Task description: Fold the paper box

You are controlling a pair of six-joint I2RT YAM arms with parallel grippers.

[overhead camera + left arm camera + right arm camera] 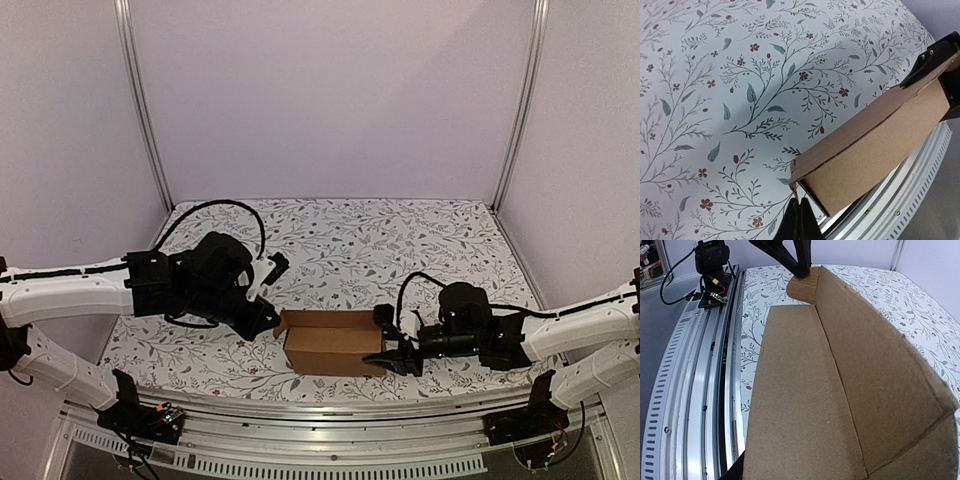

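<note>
The paper box is a long brown cardboard box held up near the table's front edge. My left gripper is at its left end. In the left wrist view the left gripper is shut, pinching a thin tab at the corner of the box. My right gripper straddles the box's right end, with one finger against the back side and one against the front. In the right wrist view the box fills the frame, and only one finger shows, at the bottom left.
The table has a floral cloth. A metal rail runs along the front edge, just below the box. White walls and aluminium posts enclose the back and sides.
</note>
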